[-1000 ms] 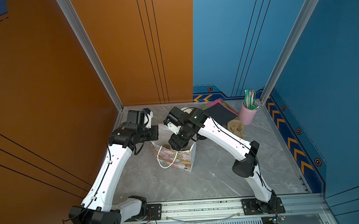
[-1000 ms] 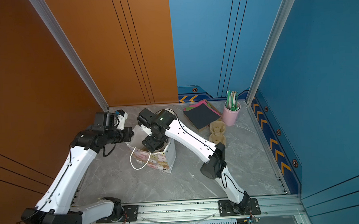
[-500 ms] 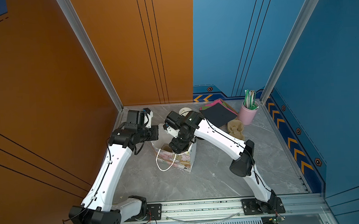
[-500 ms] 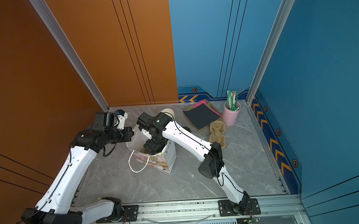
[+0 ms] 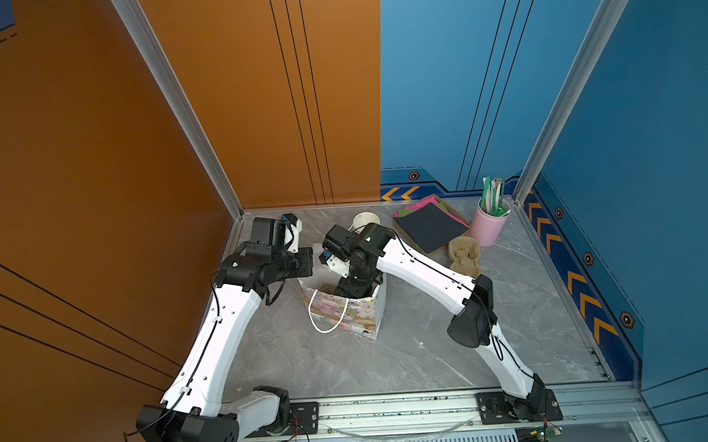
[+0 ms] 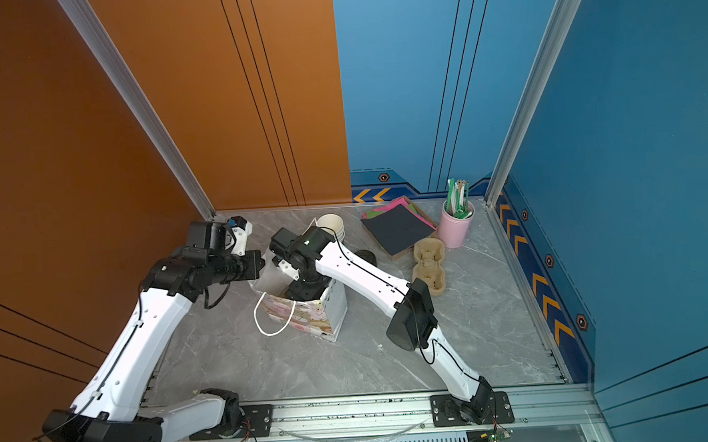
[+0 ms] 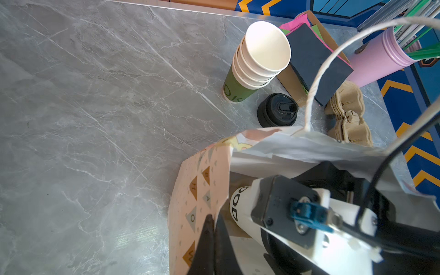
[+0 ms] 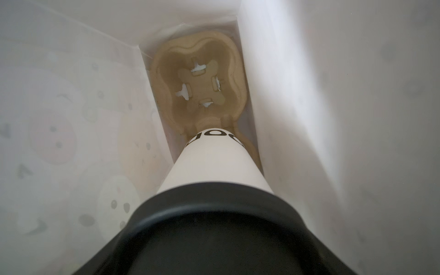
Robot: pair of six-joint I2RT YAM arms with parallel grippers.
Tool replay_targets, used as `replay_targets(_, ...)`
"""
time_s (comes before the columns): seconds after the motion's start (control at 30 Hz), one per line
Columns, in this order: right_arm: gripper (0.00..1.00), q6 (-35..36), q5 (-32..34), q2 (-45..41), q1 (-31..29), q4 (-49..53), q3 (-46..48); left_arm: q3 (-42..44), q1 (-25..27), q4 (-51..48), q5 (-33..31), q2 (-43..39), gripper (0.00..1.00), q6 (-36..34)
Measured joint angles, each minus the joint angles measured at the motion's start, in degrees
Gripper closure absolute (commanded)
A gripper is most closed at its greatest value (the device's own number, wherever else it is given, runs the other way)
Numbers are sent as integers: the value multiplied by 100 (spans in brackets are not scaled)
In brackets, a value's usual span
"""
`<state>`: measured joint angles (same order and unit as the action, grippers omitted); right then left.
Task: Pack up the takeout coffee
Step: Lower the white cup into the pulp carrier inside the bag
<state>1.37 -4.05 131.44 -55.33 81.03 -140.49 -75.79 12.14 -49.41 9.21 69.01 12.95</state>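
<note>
Takeout coffee is down inside the gift bag, lid end up, gripped by the right gripper with jaws spread wide round the cup's top (fingers themselves are not seen in the right wrist view). Its base is seen at the near pocket of the pulp carrier. Whether it is seated or just above cannot be told.

Risks, biggest first:
- Bag collapse: the mouth is held open by the left gripper, clamped fully closed on the bag's side wall. If that pinch slips, the wall is likely folded onto the arm and the bag dragged or tipped.
- Missed pocket: if the cup is released off-centre, the base lands on the carrier rim and the cup is toppled.
- Snag on retract: the rear handle loop arcs close to the arm's cable.

Containers, big to small:
- gift bag: carrier, cup and right gripper inside.
- cardboard tray: napkins, black one on top.
- carrier: far pocket empty.
- pink tumbler: straws.
- paper cup stack: top cup empty.
</note>
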Motion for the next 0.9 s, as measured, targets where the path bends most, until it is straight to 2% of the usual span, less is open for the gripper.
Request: replay_targets(0.9, 13, 229, 166, 214, 133, 107, 236, 0, -13, 61, 0, 37, 100, -2)
